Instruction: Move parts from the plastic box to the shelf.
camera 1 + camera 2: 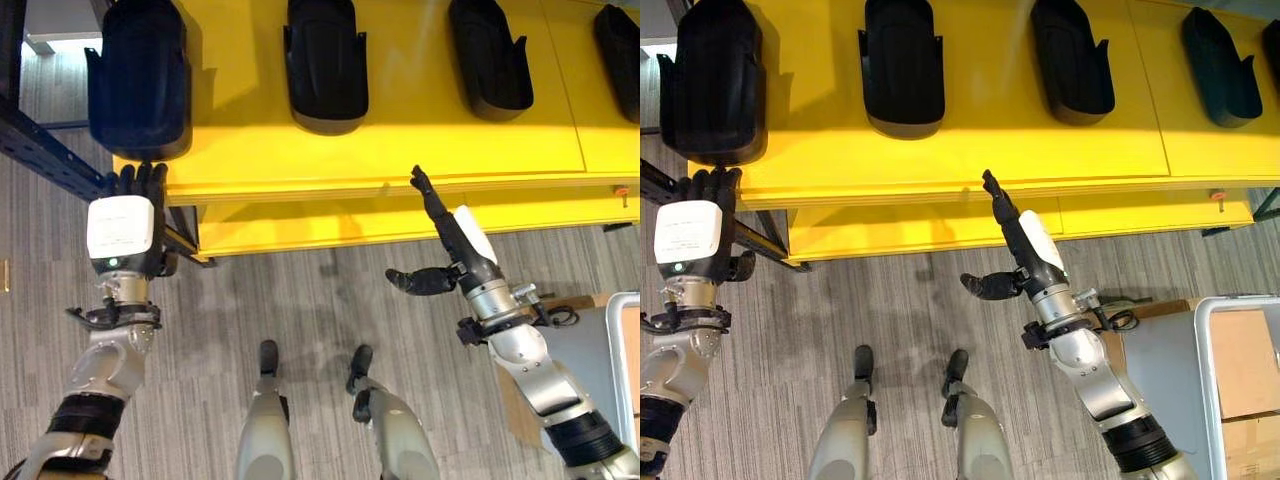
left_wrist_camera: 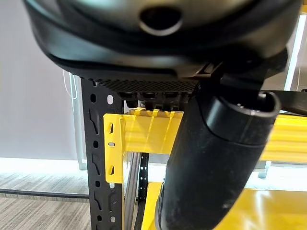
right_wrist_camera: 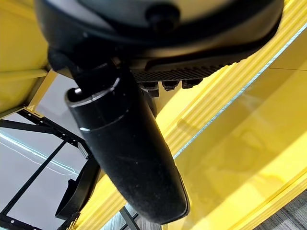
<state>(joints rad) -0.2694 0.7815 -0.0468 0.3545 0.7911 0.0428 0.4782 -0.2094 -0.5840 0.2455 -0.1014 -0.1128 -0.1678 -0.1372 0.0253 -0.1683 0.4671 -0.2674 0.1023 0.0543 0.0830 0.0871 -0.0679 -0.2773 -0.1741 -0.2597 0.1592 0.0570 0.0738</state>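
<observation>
We see four black parts (image 1: pixel 323 62) along the yellow shelf (image 1: pixel 400 150) at 12 o'clock. Our left hand (image 1: pixel 128 215) touches its corner, fingers straight; our right hand (image 1: pixel 445 245) is spread, empty. Right eye view adds the plastic box (image 1: pixel 1205 330) at 4 o'clock.

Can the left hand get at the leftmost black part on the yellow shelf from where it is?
Probably yes: the left hand sits at the shelf edge just below the leftmost black part, fingers straight, with nothing between.

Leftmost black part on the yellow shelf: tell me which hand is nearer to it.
Left. The left hand reaches the shelf edge just below the leftmost black part; the right hand hangs open well off to its right.
</observation>
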